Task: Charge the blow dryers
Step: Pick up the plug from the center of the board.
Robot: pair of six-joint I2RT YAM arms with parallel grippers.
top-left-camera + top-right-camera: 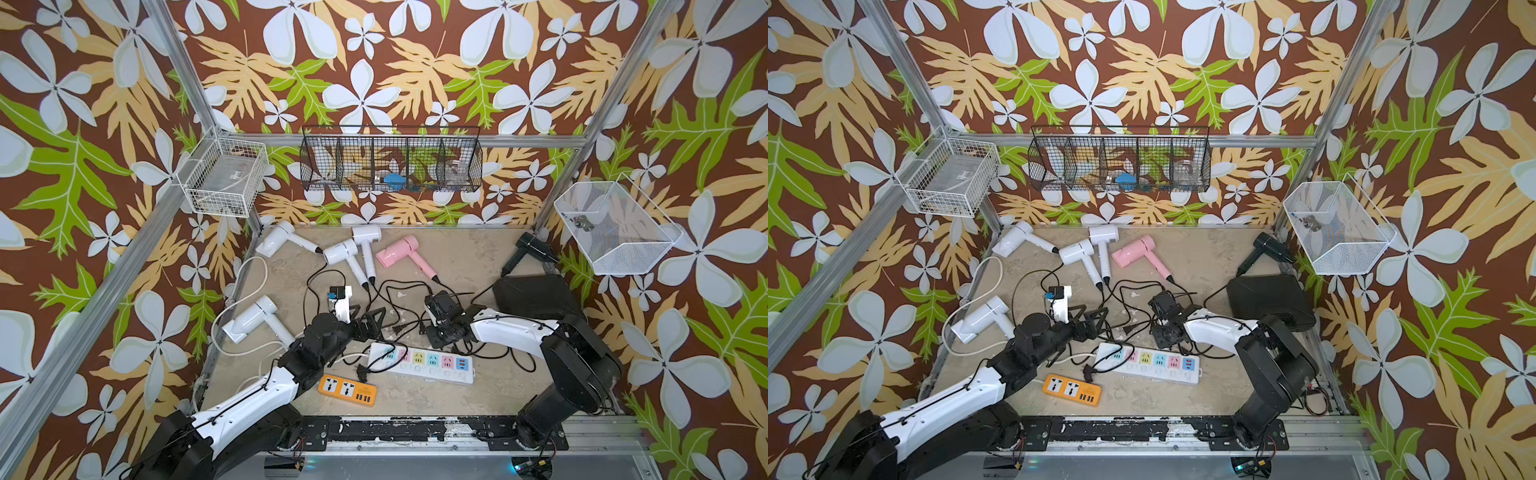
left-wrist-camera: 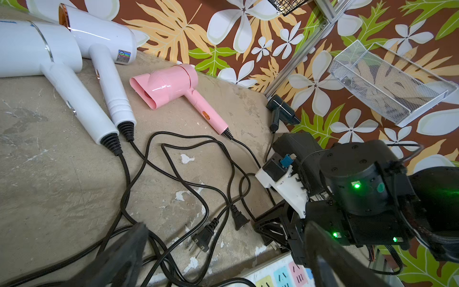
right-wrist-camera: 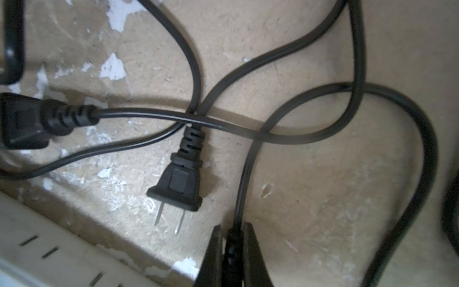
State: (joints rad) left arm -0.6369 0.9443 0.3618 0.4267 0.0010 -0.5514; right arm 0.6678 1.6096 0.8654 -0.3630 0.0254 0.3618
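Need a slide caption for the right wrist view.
Right gripper, fingers shut on a black cord, loose two-prong plug and white power strip close by.

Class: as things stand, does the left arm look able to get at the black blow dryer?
Probably not: the black blow dryer lies in the far corner beyond the right arm, well away from the open left gripper.

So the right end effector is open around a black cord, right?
Not quite. The right end effector is around a black cord, but it is shut on it, not open. The right wrist view shows both fingers pressed against the cord, pinching it.
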